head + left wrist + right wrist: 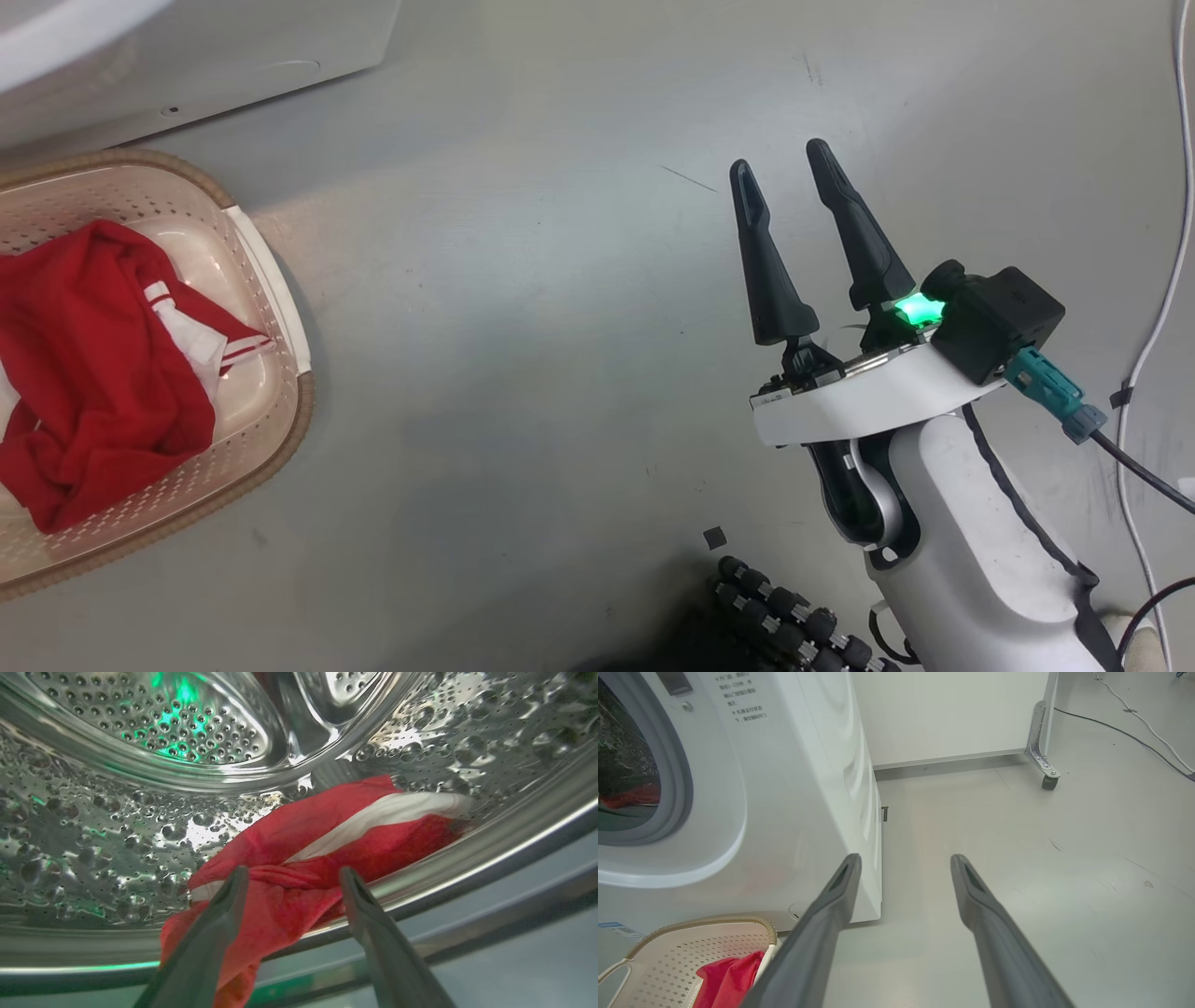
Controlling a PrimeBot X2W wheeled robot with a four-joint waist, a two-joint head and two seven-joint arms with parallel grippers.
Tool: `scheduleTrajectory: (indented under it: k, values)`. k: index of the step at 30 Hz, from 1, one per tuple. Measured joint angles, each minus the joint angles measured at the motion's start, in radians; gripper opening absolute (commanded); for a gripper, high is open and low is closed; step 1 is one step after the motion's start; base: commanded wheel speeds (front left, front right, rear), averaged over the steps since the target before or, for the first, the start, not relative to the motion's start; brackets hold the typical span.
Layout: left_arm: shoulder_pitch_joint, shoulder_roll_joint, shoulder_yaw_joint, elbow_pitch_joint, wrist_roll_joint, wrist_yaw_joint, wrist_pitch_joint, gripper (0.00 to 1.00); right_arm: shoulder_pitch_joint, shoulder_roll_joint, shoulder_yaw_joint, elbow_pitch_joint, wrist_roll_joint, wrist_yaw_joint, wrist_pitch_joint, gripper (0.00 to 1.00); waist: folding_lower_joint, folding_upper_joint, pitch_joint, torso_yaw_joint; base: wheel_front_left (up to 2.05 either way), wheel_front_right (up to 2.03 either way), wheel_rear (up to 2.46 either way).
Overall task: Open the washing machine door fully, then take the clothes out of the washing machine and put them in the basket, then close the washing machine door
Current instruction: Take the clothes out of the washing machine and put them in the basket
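My left gripper (294, 871) is open inside the washing machine's perforated steel drum (140, 826). Its fingers straddle a fold of red clothes (327, 826) with a white stripe that hang over the drum's lip. More red clothes (93, 355) lie in the cream basket (280, 439), which stands on the floor in front of the white washing machine (794, 765). My right gripper (780, 157) hovers open and empty over bare floor, right of the basket. The right wrist view shows the grey rubber ring (677, 779) and red fabric (630, 797) behind it. The washing machine door is out of view.
A white cable (1158, 308) runs along the floor at the far right. A white panel on a caster wheel (1048, 781) stands behind the machine. Black rollers of my base (794, 616) show at the bottom. Grey floor lies between basket and right arm.
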Motion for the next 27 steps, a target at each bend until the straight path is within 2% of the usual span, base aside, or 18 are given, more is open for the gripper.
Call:
scheduleTrajectory:
  k: [8, 16, 17, 18, 19, 20, 27]
  values:
    - [-0.027, 0.046, 0.026, 0.06, -0.001, -0.004, 0.073, 1.0, -0.026, 0.002, 0.016, -0.003, 0.005, -0.002, 0.0, 1.0, 0.0001, 0.0, 0.019, -0.005, 0.0, 0.0, 0.0]
    - [-0.051, 0.045, 0.031, 0.088, -0.003, -0.002, 0.132, 1.0, -0.034, 0.002, 0.013, -0.004, 0.007, -0.009, 0.0, 1.0, 0.0, 0.0, 0.03, -0.007, 0.0, 0.0, 0.0]
    - [-0.055, 0.045, 0.034, 0.092, -0.003, 0.002, 0.139, 0.83, -0.036, 0.002, 0.013, -0.004, 0.007, -0.009, 0.0, 1.0, 0.0, 0.0, 0.03, -0.008, 0.0, 0.0, 0.0]
    - [-0.06, 0.045, 0.035, 0.094, -0.003, 0.002, 0.146, 0.42, -0.037, 0.002, 0.013, -0.004, 0.007, -0.009, 0.0, 1.0, 0.0, 0.0, 0.03, -0.008, 0.0, 0.0, 0.0]
    - [-0.064, 0.044, 0.036, 0.096, -0.005, 0.004, 0.152, 0.42, -0.037, 0.002, 0.013, -0.004, 0.007, -0.01, 0.0, 1.0, 0.0, 0.0, 0.031, -0.008, 0.0, 0.0, 0.0]
    - [-0.066, 0.044, 0.037, 0.098, -0.008, 0.007, 0.155, 0.0, -0.037, 0.002, 0.013, -0.004, 0.007, -0.01, 0.0, 1.0, 0.0, 0.0, 0.031, -0.008, 0.0, 0.0, 0.0]
    - [-0.073, 0.034, 0.034, 0.102, -0.013, 0.006, 0.161, 0.0, -0.042, 0.002, 0.014, 0.0, 0.006, -0.018, 0.0, 1.0, 0.0, 0.0, 0.028, -0.002, 0.0, 0.0, 0.0]
